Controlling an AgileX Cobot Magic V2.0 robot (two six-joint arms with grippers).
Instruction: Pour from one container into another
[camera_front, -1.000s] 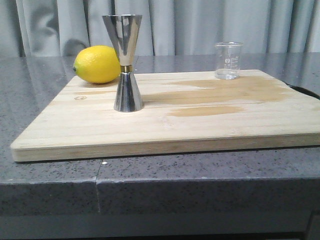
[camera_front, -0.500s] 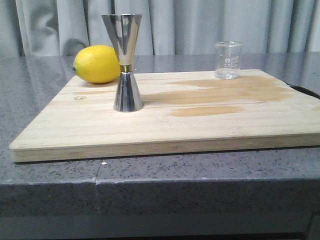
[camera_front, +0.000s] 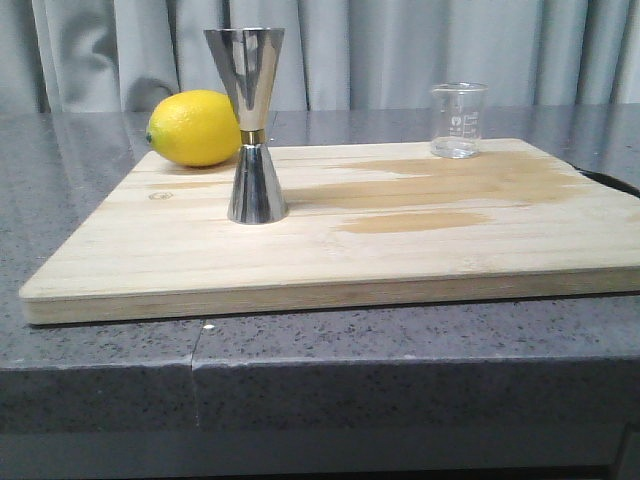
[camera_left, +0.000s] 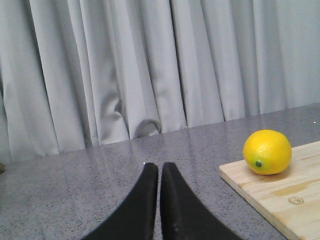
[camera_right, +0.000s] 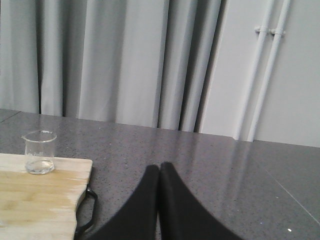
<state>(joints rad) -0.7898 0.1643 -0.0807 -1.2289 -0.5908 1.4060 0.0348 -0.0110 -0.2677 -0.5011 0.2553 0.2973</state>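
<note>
Beaker: small clear glass beaker (camera_front: 458, 121) stood upright at far right of pale wooden board (camera_front: 400, 250).
Jigger: tall steel hourglass jigger (camera_front: 252, 125) upright beside yellow lemon (camera_front: 195, 128).
Left gripper (camera_left: 159, 172): jaws closed, empty.
Right gripper (camera_right: 159, 172): jaws closed, empty.

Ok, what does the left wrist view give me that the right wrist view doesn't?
Only the left wrist view shows the lemon, sitting at the corner of the cutting board, plus the left gripper, its fingers pressed together and empty. Only the right wrist view shows the glass beaker standing upright near the board's edge, the board's black handle, white wall pipes, and the right gripper, also shut and empty. Both show the board, grey countertop and curtain. Neither shows the steel jigger.
</note>
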